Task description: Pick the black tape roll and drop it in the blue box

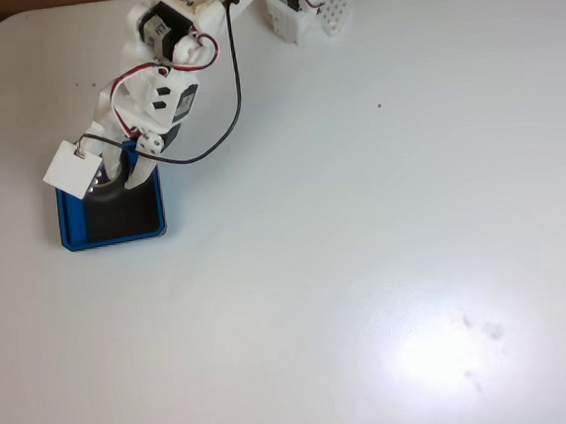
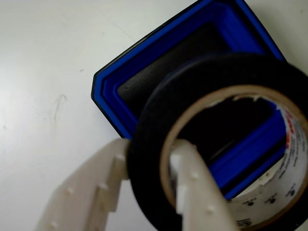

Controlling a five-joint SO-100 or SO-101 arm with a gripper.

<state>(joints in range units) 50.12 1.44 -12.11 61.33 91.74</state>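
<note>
Sitting near the left edge of the white table [image 1: 387, 262] in the fixed view, the blue box [image 1: 154, 215] leaves broad open surface to its right and below, with only a white block [image 1: 297, 12] at the top edge. The arm [image 1: 159, 94] reaches down and to the left from the top and covers the box's upper part. In the wrist view the pincer [image 2: 150, 166] is clamped on the black tape roll [image 2: 149, 144], one finger outside the ring, one inside its tan core. The roll hangs tilted above the box's black floor, hiding its lower right side. The roll's right and bottom are cut off; printing on the core is too blurred to read.
</note>
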